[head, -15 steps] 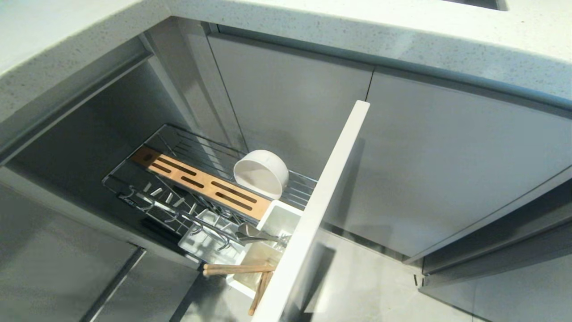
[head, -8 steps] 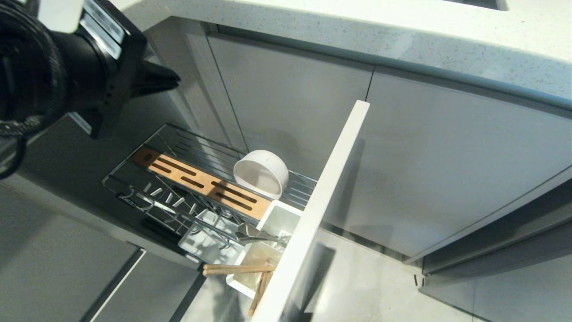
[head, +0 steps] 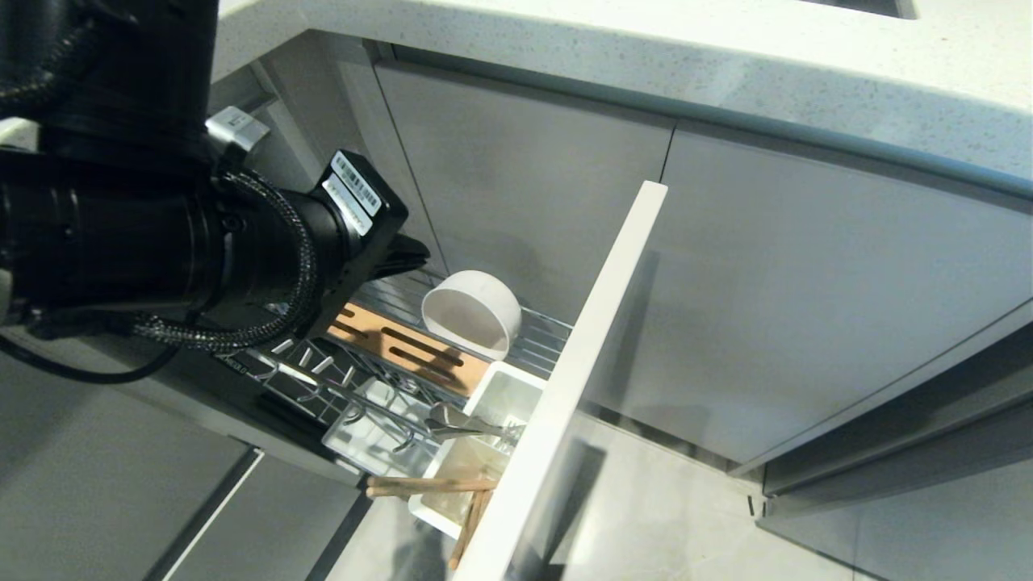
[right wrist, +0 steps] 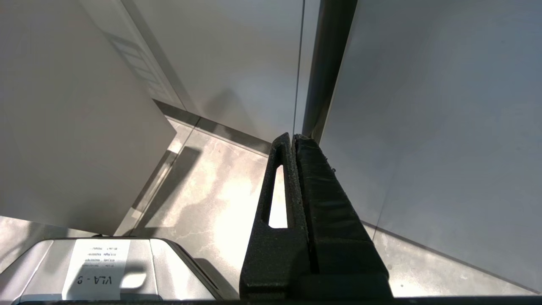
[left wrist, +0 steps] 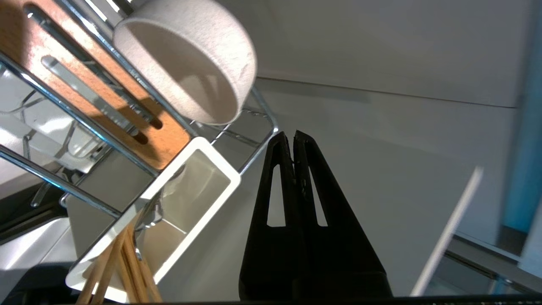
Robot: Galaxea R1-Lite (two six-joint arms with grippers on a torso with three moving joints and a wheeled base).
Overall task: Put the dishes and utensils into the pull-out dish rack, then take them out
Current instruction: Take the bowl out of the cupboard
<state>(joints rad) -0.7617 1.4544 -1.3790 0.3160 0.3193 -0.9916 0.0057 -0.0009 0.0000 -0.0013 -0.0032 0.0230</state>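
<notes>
Left arm covers far end of pull-out dish rack (head: 542, 324) and far third of wooden strip (head: 411, 353). Plate not visible. Spoon (head: 462, 423) partly hidden inside white cutlery caddy (head: 484, 395); chopsticks (head: 428, 486) stick out of caddy's near compartment, tips cut off by front panel (head: 581, 363). White bowl (head: 472, 313) sits tilted on wires just behind wooden strip. Left hand (head: 403, 258) above rack, just beside bowl, pointing toward it, fingers pressed together, holding nothing. Right hand (right wrist: 293, 137) away from rack, over floor, fingers together, empty.

Head view looks steeply down on the dish rack (head: 387, 339); left wrist view, close, shares it (right wrist faces cabinet doors (right wrist: 423, 127)).
</notes>
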